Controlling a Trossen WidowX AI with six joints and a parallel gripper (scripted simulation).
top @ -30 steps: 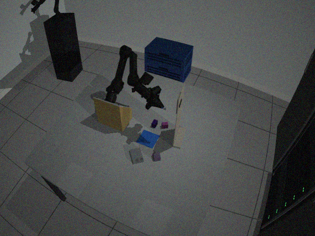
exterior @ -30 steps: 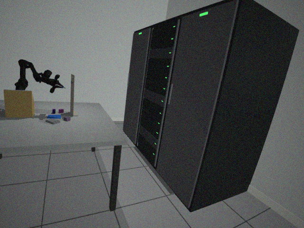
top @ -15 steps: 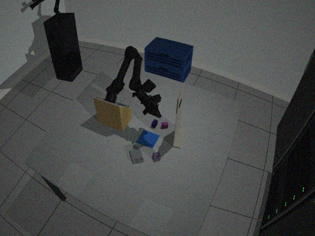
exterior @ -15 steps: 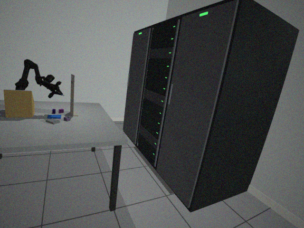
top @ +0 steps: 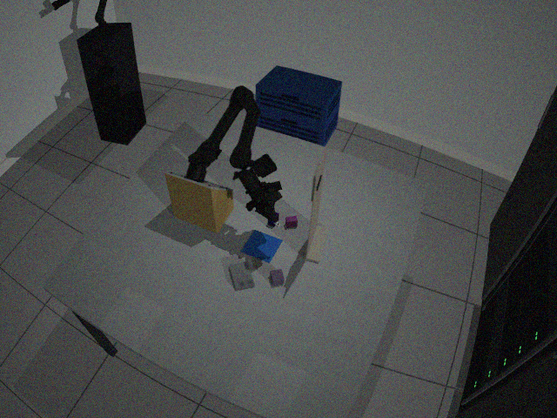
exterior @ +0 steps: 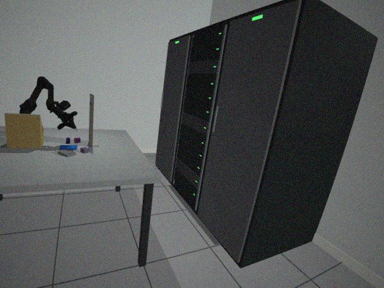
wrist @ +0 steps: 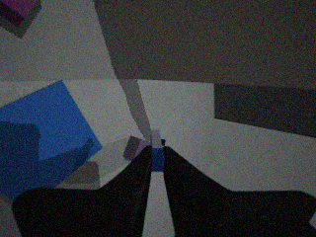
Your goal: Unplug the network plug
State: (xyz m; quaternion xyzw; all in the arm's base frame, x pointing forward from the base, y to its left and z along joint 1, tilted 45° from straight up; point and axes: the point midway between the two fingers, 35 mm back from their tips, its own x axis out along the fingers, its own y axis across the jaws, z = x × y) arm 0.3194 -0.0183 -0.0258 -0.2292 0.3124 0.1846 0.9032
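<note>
Plug (top: 276, 223) (exterior: 75, 128) (wrist: 157, 159) is out of the socket, pinched between the fingertips of the gripper (top: 272, 219) (exterior: 74, 126) (wrist: 157, 151), which is closed on its blue body and leaves the pale end free ahead. That grip suits setting down: the free end should meet nothing while the fingers keep the body steady. The hand slants downward above the table (top: 359, 270) (exterior: 108, 167) (wrist: 183, 109), apart from the panel (top: 316, 211) (exterior: 90, 120) (wrist: 212, 39), probably to give room to turn and lower. The square (top: 270, 245) (exterior: 68, 147) (wrist: 49, 118) lies to one side of the plug in the wrist view, so a sideways shift seems due first. The magenta block (top: 291, 221) (exterior: 77, 140) (wrist: 20, 10) stands near enough to deserve a wide berth.
</note>
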